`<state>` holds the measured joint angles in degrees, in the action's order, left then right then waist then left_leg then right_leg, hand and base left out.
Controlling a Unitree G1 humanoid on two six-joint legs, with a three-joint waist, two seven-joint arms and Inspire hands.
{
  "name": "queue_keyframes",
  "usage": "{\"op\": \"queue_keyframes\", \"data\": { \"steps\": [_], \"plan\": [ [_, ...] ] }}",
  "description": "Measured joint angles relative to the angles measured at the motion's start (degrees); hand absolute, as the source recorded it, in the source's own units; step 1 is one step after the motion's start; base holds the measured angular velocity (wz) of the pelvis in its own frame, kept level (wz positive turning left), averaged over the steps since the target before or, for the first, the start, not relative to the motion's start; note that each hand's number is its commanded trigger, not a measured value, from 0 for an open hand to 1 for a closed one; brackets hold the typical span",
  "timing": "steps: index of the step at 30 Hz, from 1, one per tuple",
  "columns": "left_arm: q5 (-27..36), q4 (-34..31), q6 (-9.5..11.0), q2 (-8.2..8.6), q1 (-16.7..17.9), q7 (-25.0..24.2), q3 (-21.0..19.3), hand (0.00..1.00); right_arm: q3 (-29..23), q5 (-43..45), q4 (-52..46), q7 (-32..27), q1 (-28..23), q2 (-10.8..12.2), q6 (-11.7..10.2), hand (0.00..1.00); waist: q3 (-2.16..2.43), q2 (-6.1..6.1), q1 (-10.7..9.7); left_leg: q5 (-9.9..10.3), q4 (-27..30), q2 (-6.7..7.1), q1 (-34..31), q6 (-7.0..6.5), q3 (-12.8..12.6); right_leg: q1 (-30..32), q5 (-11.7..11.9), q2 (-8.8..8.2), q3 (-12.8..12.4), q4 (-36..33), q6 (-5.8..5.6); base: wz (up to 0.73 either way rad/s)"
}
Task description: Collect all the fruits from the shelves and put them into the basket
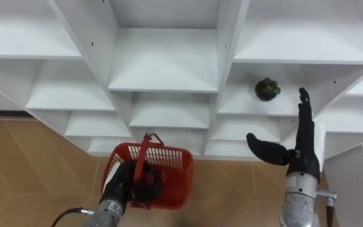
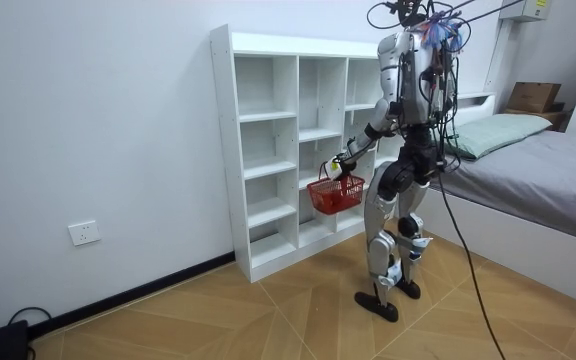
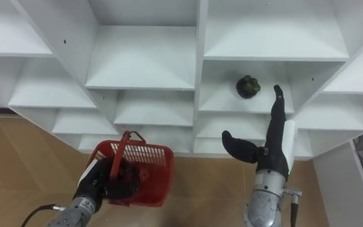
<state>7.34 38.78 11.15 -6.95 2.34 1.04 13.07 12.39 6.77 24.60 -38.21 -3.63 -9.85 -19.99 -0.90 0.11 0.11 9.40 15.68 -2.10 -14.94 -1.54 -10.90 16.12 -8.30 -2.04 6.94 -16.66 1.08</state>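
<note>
So far: cannot tell whether any collecting is done.
Fruit: dark green, on a closet shelf, upper right of frame, untouched.
Right hand: raised just right of the fruit and apart from it, fingers straight, thumb spread wide, holding nothing.
Left hand: lower left of frame, fingers curled round the handle of the red basket.
Basket contents: cannot tell, hand in the way.
Left to do: reach in, grasp fruit, drop into basket.

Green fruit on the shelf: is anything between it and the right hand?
Nothing visible. The right hand, open, reaches toward the green fruit, alone in an open-fronted shelf compartment; the red basket hangs aside in the left hand.
</note>
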Motion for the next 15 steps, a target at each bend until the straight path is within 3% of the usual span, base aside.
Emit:
{"op": "queue_keyframes", "data": {
  "steps": [15],
  "plan": [
    [-0.8, -0.1, 0.0, -0.1, -0.4, -1.7, -1.6, 1.0, -0.5, 0.3, 6.2, -3.1, 5.4, 0.0, 0.1, 0.0, 0.07, -0.06, 0.2, 0.0, 0.8, -0.12, -2.3, 0.0, 0.2, 1.8, 0.0, -0.52, 1.0, -0.2, 0.07, 0.0]
  ]
}}
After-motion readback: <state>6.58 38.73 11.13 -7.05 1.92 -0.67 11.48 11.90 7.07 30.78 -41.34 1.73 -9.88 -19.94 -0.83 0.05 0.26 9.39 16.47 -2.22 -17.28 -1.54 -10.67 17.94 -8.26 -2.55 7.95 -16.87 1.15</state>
